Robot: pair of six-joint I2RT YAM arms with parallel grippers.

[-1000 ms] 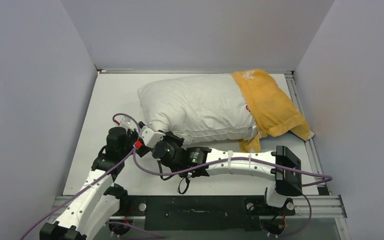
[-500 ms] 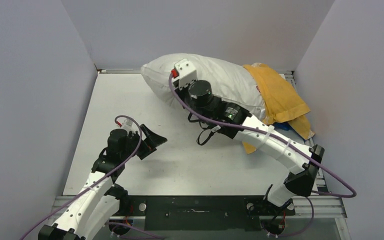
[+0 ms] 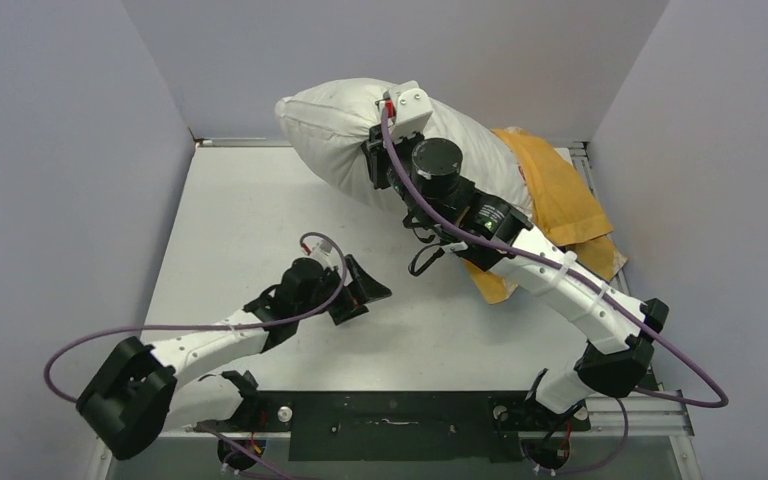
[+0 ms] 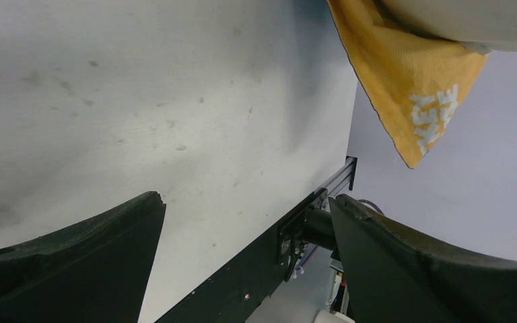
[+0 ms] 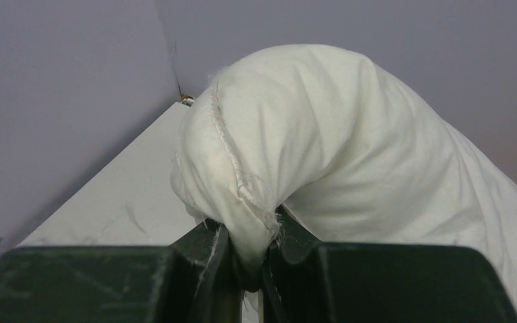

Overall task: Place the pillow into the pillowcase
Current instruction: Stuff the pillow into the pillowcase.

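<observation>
From above, the right gripper (image 3: 378, 168) is clamped on the seamed edge of the pillow (image 3: 335, 125), holding that end up off the table (image 3: 230, 210). Back along its arm, the pillow's other end sits inside the orange pillowcase (image 3: 555, 195). The left gripper (image 3: 365, 290) is spread wide and holds nothing, with the pillow well ahead of it

Left wrist: the fingers (image 4: 94, 262) stand far apart over bare table. An orange pillowcase corner (image 4: 410, 87) with white lettering hangs ahead, under the pillow

Right wrist: the jaws are nearly closed, pinching the pillow's (image 5: 323, 134) stitched seam, and the pillow bulges up just beyond the fingertips
</observation>
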